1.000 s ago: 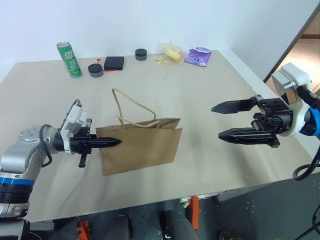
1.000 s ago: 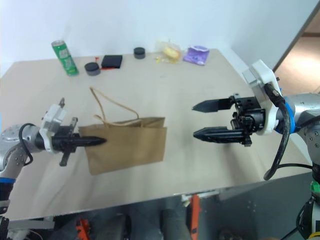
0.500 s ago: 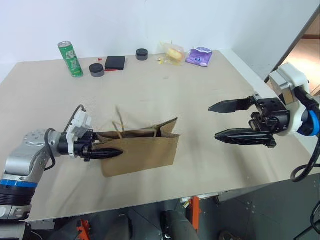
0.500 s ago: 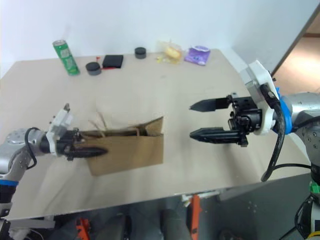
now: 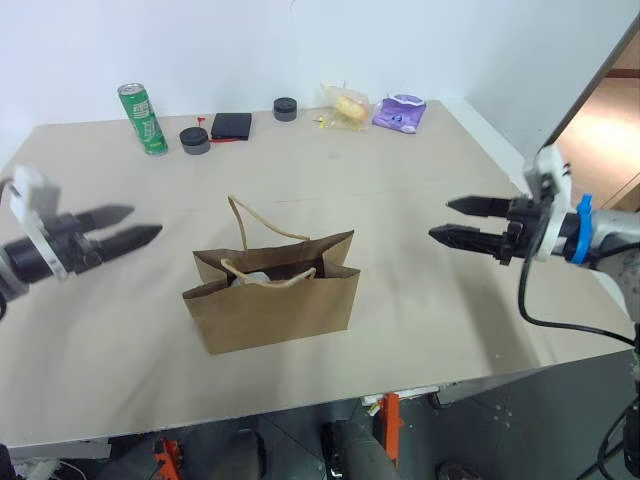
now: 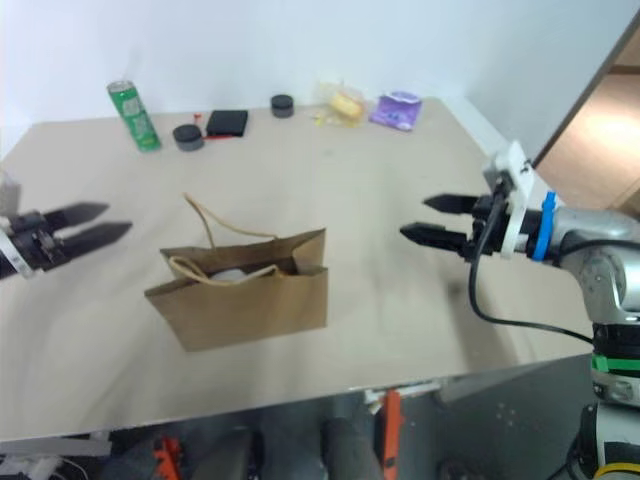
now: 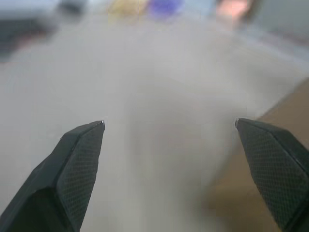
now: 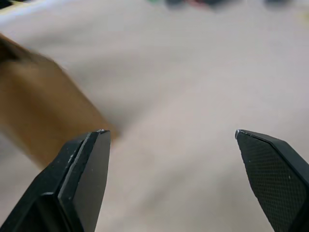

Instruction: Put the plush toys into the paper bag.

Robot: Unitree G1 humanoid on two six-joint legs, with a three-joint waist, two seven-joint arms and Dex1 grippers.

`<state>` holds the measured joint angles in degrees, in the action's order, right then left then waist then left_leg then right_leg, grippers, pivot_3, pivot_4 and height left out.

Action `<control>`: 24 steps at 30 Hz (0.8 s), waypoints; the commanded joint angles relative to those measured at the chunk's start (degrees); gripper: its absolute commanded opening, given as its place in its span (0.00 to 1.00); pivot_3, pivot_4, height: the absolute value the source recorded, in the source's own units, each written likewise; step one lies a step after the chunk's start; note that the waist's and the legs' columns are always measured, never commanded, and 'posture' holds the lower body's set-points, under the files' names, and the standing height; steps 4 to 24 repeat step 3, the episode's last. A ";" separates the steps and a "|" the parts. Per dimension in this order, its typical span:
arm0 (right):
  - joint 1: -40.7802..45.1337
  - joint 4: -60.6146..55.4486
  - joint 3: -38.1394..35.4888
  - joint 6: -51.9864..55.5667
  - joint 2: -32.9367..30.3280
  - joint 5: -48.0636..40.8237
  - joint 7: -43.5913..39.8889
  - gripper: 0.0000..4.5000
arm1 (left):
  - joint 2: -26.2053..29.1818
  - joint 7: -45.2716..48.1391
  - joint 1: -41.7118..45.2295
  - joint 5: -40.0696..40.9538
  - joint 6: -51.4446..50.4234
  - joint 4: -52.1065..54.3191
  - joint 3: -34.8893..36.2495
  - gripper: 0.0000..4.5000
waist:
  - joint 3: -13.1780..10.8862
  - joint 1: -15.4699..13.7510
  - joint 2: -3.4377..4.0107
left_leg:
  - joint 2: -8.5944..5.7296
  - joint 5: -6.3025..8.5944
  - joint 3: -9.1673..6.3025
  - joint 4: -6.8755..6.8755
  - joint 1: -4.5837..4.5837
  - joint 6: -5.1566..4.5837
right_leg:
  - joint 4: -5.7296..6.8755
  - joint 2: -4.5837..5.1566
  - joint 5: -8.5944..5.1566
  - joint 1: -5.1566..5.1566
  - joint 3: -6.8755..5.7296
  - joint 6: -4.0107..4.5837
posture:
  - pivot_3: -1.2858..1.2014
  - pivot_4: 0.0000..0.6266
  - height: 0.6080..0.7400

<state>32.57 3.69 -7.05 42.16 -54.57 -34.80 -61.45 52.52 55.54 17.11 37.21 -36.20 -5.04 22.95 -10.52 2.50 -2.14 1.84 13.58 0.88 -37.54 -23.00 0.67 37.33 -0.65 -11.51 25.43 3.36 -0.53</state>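
The brown paper bag (image 5: 285, 305) stands upright mid-table with its mouth open and its cord handles (image 5: 262, 228) loose. Inside the mouth shows a pale rounded bit of a plush toy (image 5: 251, 277); the bag's walls hide the rest of the plush toys. My left gripper (image 5: 145, 221) hovers open and empty to the left of the bag, apart from it. My right gripper (image 5: 440, 218) hovers open and empty to the bag's right, pointing toward it. The bag's side also appears blurred past the right gripper's fingers (image 8: 38, 104).
Along the table's far edge stand a green can (image 5: 140, 118), two black round lids (image 5: 194, 140) (image 5: 285, 108), a black box (image 5: 230, 125), a clear packet with yellow contents (image 5: 345, 105) and a purple pouch (image 5: 398, 112). The table's right edge runs under my right arm.
My left gripper opened, let go of the bag's left side and drew away to the left. The bag now stands with its mouth open. My right gripper pulled back toward the right.
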 commanded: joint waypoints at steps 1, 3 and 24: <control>0.08 0.71 -1.44 -2.31 -0.52 1.27 -1.04 1.00 | 1.09 1.52 0.52 -0.87 2.81 0.27 1.37 1.00 | 0.00 -0.02 0.00 | 0.00 0.00 0.00 0.00 -0.03 0.00 | -0.01 0.01 0.00 0.01 0.00 0.00 | 0.52 0.24 1.00; -0.45 0.62 -1.36 -2.74 -0.50 1.58 -1.57 1.00 | 1.10 1.76 -0.51 -1.67 3.48 0.98 1.05 1.00 | 0.00 0.00 0.00 | -0.01 0.01 0.06 0.00 -0.01 0.00 | -0.01 0.03 0.00 0.01 0.04 -0.01 | 0.52 0.24 1.00; -0.45 0.62 -1.36 -2.74 -0.50 1.58 -1.57 1.00 | 1.10 1.76 -0.51 -1.67 3.48 0.98 1.05 1.00 | 0.00 0.00 0.00 | -0.01 0.01 0.06 0.00 -0.01 0.00 | -0.01 0.03 0.00 0.01 0.04 -0.01 | 0.52 0.24 1.00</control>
